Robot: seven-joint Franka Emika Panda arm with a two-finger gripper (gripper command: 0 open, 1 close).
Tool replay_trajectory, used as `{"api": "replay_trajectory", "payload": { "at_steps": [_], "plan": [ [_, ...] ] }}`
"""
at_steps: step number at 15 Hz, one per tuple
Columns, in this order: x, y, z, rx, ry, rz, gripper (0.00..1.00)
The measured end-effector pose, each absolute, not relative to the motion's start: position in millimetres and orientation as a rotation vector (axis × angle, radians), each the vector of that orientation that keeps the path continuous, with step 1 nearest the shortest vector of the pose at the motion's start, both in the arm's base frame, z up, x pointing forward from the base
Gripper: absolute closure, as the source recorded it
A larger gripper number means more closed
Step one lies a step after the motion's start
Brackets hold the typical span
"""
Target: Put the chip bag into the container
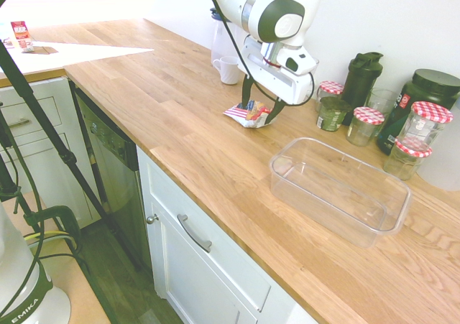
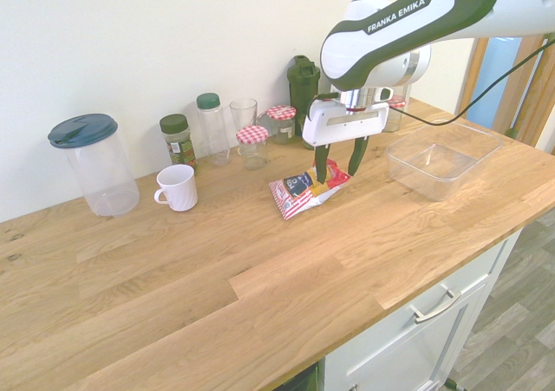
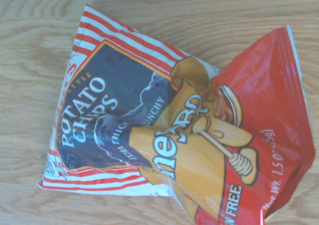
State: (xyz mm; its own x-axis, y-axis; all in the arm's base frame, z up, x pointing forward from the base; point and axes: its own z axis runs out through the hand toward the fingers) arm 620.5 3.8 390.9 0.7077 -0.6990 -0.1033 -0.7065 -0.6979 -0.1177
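The chip bag point(image 2: 305, 191) lies crumpled on the wooden counter, red-and-white striped with a dark blue panel and yellow-orange print. It fills the wrist view point(image 3: 169, 135) and shows in the first exterior view point(image 1: 249, 114) near the back wall. My gripper point(image 2: 339, 172) stands open, its two dark fingers straddling the bag's far end from above, fingertips at about bag height. The container point(image 1: 338, 189) is a large clear rectangular tub, empty, standing on the counter apart from the bag point(image 2: 440, 158).
A white mug point(image 2: 178, 186), a clear pitcher with a blue lid point(image 2: 94, 163), a spice bottle point(image 2: 178, 139), glasses and red-checked-lid jars point(image 1: 427, 121) line the back wall. A dark shaker bottle point(image 1: 361, 77) stands there too. The counter's front edge point(image 1: 215, 216) drops to cabinets.
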Motion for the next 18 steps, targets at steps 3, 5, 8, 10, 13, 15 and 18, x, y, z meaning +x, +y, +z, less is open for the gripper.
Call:
{"api": "replay_trajectory", "payload": {
  "at_steps": [3,5,8,10,13,15,18],
  "plan": [
    [622,-5,382,-2.759,1.136,0.085,1.00],
    [624,-10,375,-2.755,1.139,0.091,1.00],
    [625,-10,370,-2.747,1.136,0.095,1.00],
    [626,-6,371,-2.746,1.128,0.089,1.00],
    [626,2,371,-2.751,1.110,0.084,1.00],
    [627,5,373,-2.752,1.105,0.080,1.00],
    [626,12,383,-2.755,1.090,0.060,1.00]
  ]
}}
